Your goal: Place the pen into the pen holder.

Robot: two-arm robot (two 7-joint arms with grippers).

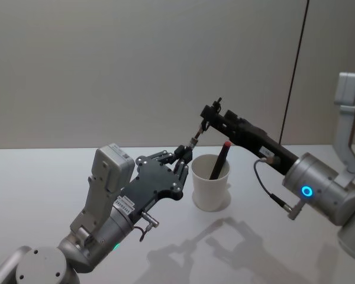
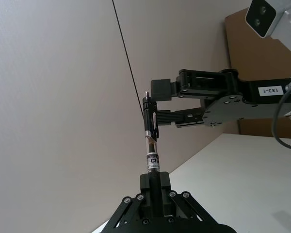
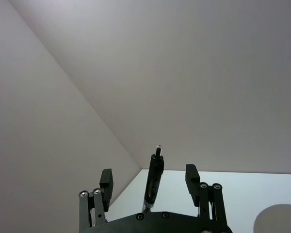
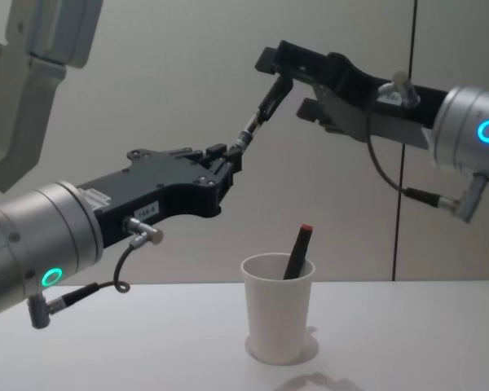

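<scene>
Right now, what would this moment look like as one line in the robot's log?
phase: handover above table | left gripper: shut on pen | right gripper: open around pen top | pen holder: upright, another pen inside

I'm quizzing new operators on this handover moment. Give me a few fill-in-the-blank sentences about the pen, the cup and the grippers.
1. The left gripper is shut on the lower end of the ____.
2. The right gripper has its jaws ____ around the pen's upper end.
3. The pen holder stands ____ on the table.
4. Inside the pen holder leans a marker with a ____ tip.

Missing words: pen; open; upright; red
</scene>
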